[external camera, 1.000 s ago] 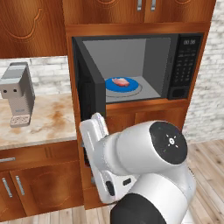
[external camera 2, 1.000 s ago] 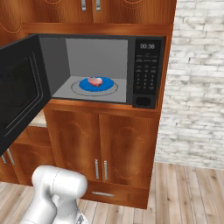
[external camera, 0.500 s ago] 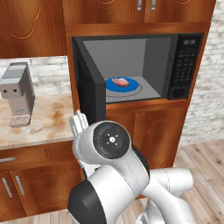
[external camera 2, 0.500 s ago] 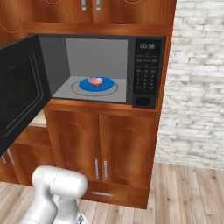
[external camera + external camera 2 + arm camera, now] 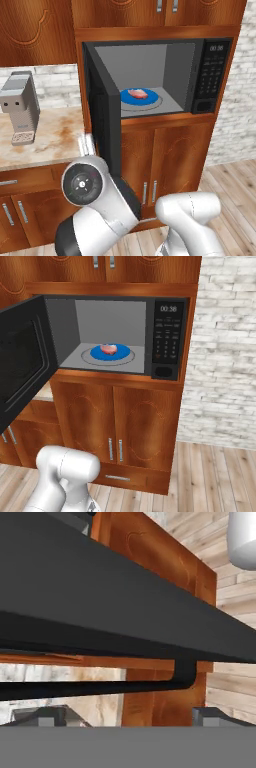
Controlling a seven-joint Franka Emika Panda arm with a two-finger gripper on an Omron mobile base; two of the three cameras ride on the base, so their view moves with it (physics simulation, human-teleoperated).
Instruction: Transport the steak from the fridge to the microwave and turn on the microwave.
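The steak (image 5: 138, 93) lies flat on the round blue plate (image 5: 150, 102) at the centre of the microwave (image 5: 165, 336) cavity, so the transport stage appears complete. The microwave door (image 5: 104, 125) stands swung open to the left, its edge facing the left base camera. The gripper (image 5: 127, 717) sits just beside the outer face of that door, with the black door handle (image 5: 100, 687) running across the hand view directly ahead of the finger tips. The jaws stand spread to their full width, one tip on each side of the view, and nothing is held between them. The steak is judged to be light, soft and slightly slick; no further handling of it seems necessary, and any regrip would be best made across its short sides. The item now to be handled is the door: a rigid, hinged panel that should swing freely. A push on the outer face near the handle end, well away from the hinge, should close it with the least effort. The keypad (image 5: 164, 344) on the right panel then needs a press.
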